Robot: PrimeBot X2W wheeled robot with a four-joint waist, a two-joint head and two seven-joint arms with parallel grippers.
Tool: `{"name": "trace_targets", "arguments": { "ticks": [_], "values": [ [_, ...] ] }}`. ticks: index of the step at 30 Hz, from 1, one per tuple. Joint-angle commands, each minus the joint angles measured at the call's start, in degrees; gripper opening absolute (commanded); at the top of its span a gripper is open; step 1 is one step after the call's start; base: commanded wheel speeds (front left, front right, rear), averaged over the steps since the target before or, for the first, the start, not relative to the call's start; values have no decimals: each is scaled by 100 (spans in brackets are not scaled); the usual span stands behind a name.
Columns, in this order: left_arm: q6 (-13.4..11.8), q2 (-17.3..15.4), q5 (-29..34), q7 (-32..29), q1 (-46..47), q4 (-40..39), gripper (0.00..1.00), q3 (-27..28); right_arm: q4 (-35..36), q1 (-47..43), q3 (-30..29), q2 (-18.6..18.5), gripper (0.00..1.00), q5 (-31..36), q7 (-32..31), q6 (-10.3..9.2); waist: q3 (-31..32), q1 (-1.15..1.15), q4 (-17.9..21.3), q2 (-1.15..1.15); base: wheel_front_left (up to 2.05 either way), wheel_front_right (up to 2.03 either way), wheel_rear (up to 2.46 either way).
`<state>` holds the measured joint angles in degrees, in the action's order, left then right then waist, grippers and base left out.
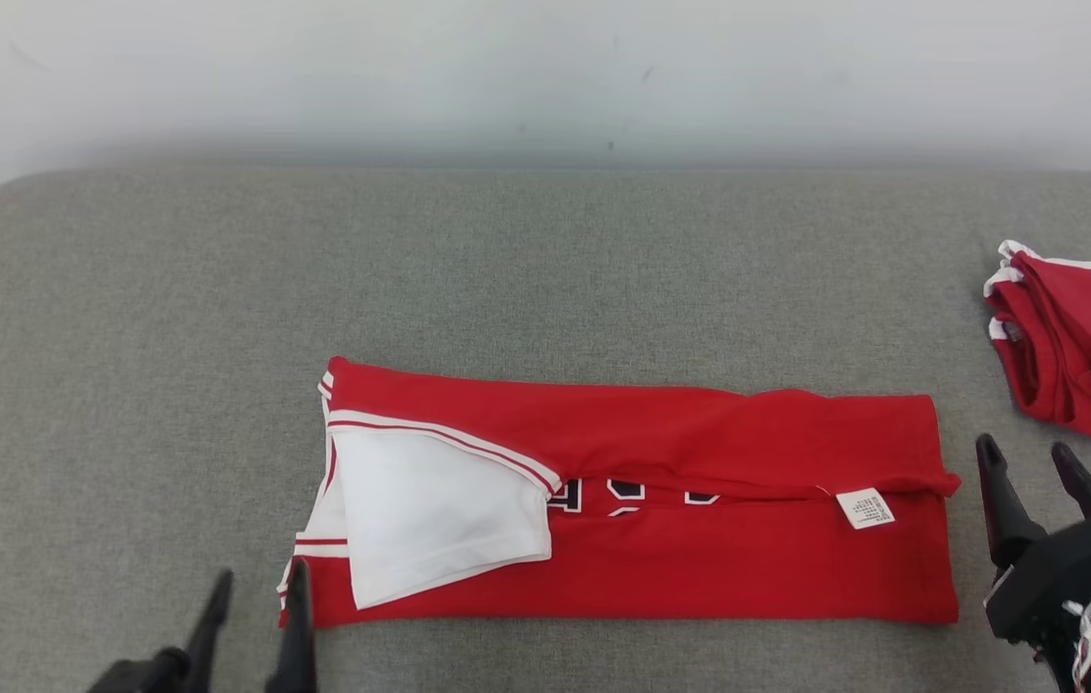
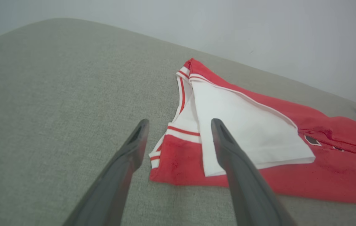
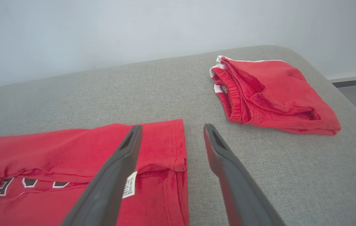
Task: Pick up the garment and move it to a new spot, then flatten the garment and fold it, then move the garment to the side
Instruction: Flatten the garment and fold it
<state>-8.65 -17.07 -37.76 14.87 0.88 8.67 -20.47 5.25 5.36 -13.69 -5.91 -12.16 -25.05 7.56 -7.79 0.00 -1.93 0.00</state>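
Grey padded table (image 1: pixel 122 385) carries the garment (image 1: pixel 699 433) mid-frame. It lies as a red band with its long axis left-right, white sleeve end pointing left, labelled hem right. Left gripper (image 1: pixel 261 573) sits at its lower-left corner. Right gripper (image 1: pixel 1024 445) sits just off the right end. Both jaws wide, empty. Second red garment (image 1: pixel 1084 356) lies apart, at the right edge of frame.
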Motion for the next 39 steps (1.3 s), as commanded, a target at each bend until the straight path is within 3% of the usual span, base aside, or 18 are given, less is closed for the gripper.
{"name": "trace_targets", "arguments": {
  "ticks": [1,8,14,23,29,39],
  "values": [
    [-29,-40,230,38,-55,-151,100,141,-1,-111,-114,73,100,-60,120,-14,52,0,6,0,0,0,0],
    [290,369,1292,32,-342,-1403,100,1160,-529,-238,-374,303,100,-125,445,-14,209,0,28,0,0,0,0],
    [713,662,1672,34,-577,-1693,100,1669,-1209,89,-279,305,100,-129,442,-14,271,0,26,0,0,0,0],
    [1213,953,1954,34,-580,-1557,100,1871,-2181,720,-319,301,100,235,423,-15,179,0,-147,0,0,0,0],
    [1364,1084,2027,35,-510,-1424,100,1899,-2595,911,-501,306,100,700,339,-15,120,0,-257,0,0,0,0],
    [1487,1167,2122,35,-469,-1307,100,1908,-3099,1042,-576,299,100,729,215,-15,39,0,-310,0,0,0,0]
  ]
}}
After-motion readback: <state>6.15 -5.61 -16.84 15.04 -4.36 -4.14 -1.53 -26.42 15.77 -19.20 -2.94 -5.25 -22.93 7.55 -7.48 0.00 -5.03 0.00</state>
